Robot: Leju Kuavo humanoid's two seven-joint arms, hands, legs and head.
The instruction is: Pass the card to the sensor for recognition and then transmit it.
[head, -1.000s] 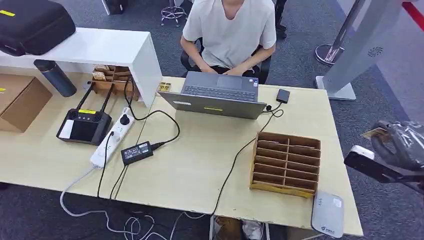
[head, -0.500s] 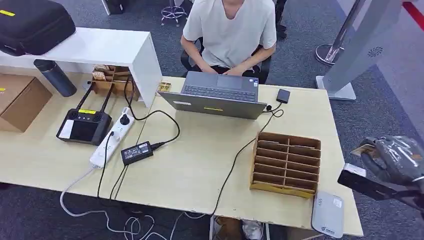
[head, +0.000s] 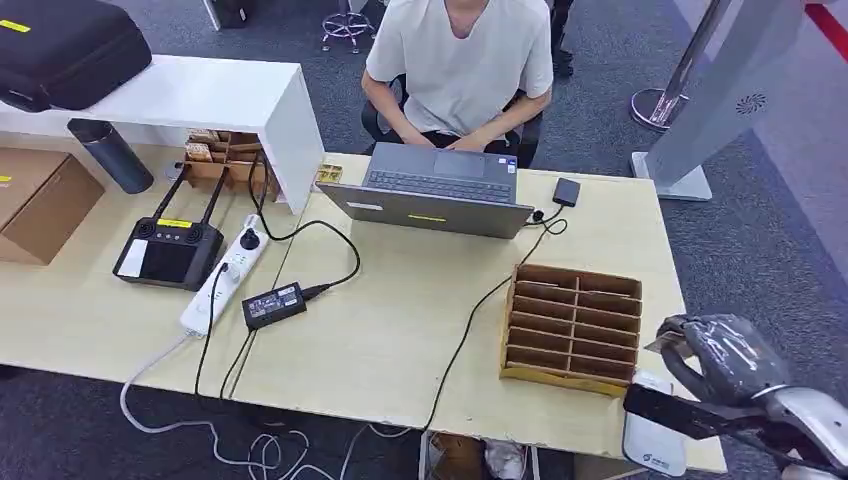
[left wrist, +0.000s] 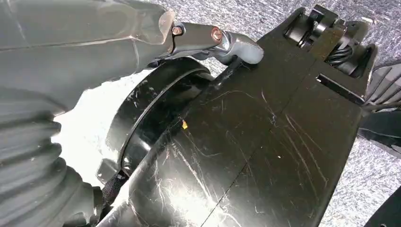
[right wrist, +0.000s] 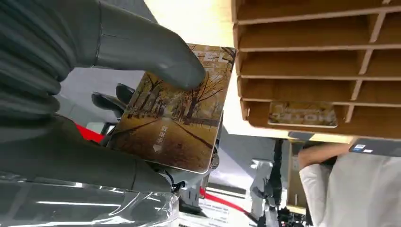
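Head cam: high, looks fwd/down over pale wooden bench. Right wrist cam: close, shares brown slotted cardboard organiser. Left wrist cam: faces floor.

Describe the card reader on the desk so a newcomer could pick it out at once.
Start at the pale wooden desk and go to its near right corner, just past the brown cardboard slot rack. The card reader lies flat there: a smooth white rounded pad, the robot's right hand above it.

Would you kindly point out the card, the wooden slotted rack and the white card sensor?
card (right wrist: pixel 177 123): right wrist view, middle of its printed face.
wooden slotted rack (head: pixel 572 325): head view, centre of its dividers.
white card sensor (head: pixel 654 447): head view, its visible bare top.
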